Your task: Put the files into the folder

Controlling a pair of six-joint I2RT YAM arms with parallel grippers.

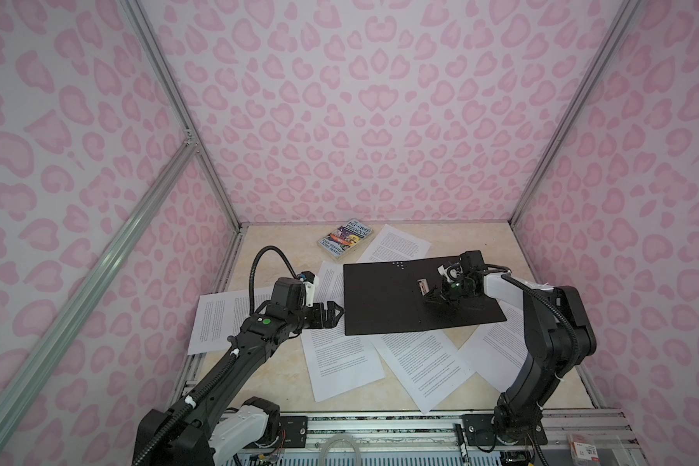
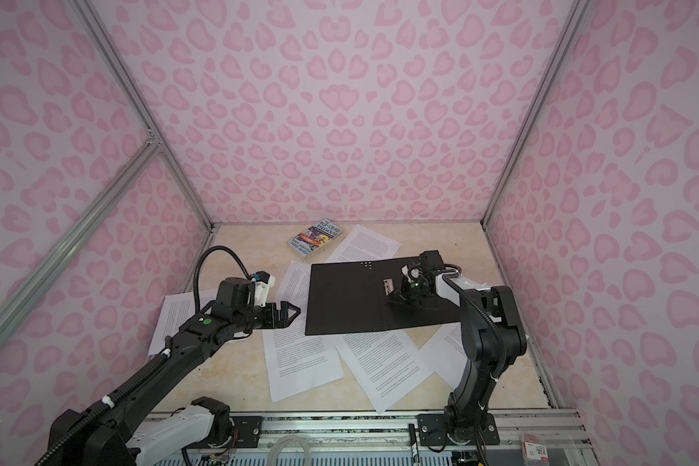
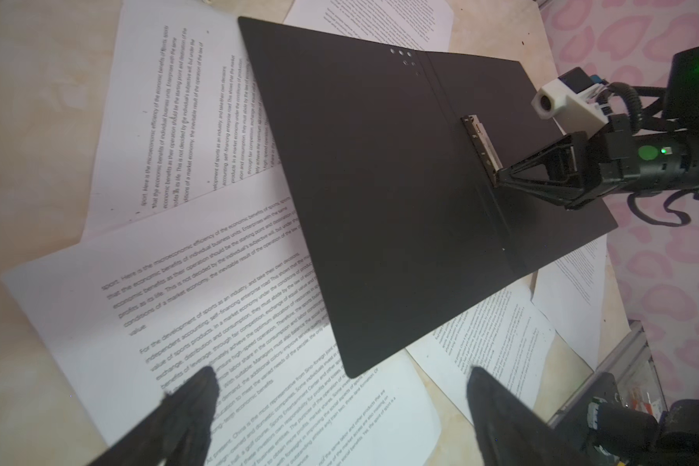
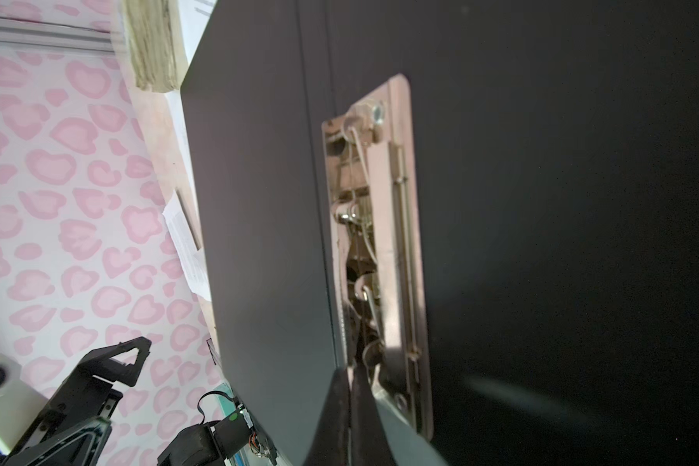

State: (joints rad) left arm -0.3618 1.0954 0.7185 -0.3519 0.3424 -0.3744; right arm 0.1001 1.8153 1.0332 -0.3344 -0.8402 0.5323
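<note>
Jaws of the right gripper (image 3: 499,181) are closed, tips at the near end of the metal spine clip (image 4: 380,242); raise its lever squarely, without dragging the thin matte-black folder (image 1: 380,298), lying open mid-table. Left gripper (image 1: 339,314) hovers open beside its left edge. Files (image 1: 342,359), limp printed sheets, lie scattered around it.
</note>
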